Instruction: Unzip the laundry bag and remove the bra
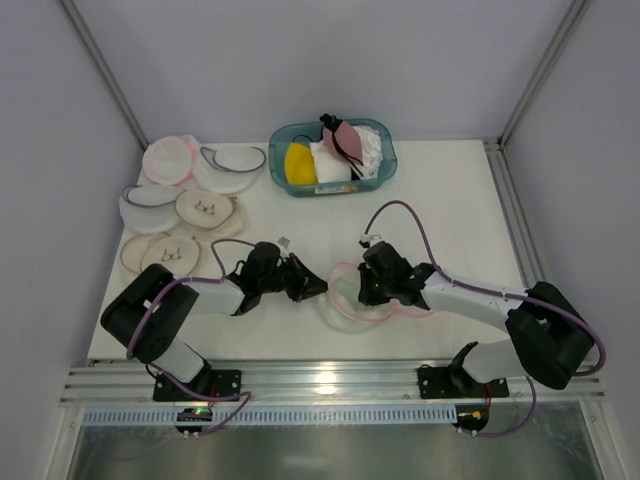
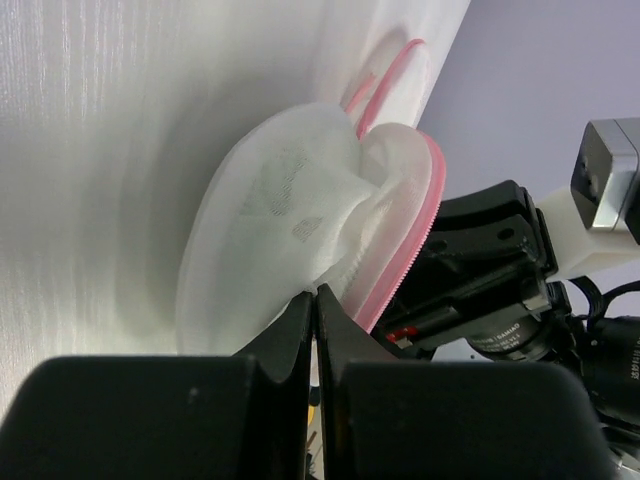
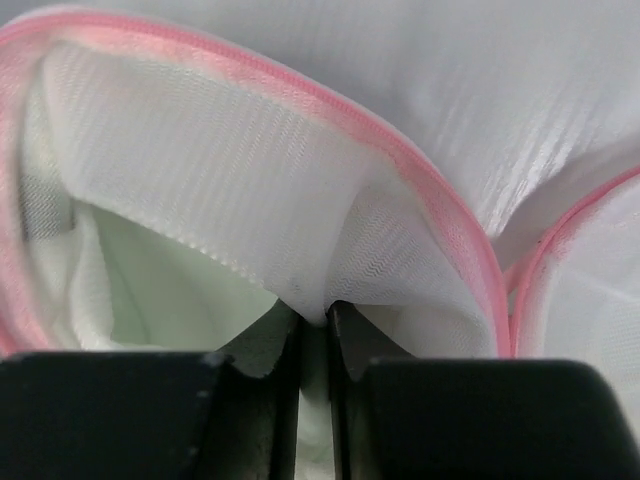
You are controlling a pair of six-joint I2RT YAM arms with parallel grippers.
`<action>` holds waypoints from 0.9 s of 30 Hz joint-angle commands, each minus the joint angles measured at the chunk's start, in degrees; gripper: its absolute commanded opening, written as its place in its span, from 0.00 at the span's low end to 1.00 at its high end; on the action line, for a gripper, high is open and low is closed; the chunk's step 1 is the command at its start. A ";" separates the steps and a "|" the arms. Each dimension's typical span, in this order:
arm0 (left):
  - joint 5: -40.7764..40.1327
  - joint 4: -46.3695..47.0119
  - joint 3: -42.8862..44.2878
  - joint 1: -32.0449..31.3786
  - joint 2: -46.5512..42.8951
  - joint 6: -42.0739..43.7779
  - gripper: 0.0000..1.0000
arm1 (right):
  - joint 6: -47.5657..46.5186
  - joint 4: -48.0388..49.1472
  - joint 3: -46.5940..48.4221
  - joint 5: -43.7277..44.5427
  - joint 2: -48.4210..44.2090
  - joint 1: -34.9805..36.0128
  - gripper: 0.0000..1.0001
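Laundry bag (image 1: pixel 352 300) is lying mid-table (image 1: pixel 450 220) between both hands, its pink rim gaping. Right hand (image 3: pixel 312 320) is pinching a mesh fold at the mouth. Left hand (image 1: pixel 312 287), fingers shut, is touching the opposite edge. Bra (image 3: pixel 160 300) is sitting inside, nearest the right hand.

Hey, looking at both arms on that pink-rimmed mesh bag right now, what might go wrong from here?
The right end effector pinches only the mesh of the laundry bag, not the pale green bra inside, so pulling might just drag the bag. The left end effector seems to grip just the bag's edge; that thin hold could slip.
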 commanded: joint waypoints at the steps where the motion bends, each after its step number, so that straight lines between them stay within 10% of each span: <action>1: -0.27 0.35 -0.33 0.23 -1.38 1.26 0.00 | -0.49 1.28 -1.00 -6.60 -4.51 -0.79 0.09; 15: -0.36 -0.18 -0.24 0.23 -1.74 1.35 0.00 | -0.76 -0.14 -2.23 -23.11 -24.63 -5.35 0.06; 27: -0.36 0.08 -0.15 0.23 -1.21 1.35 0.00 | 10.83 29.64 -11.46 -54.15 -36.59 -12.48 0.04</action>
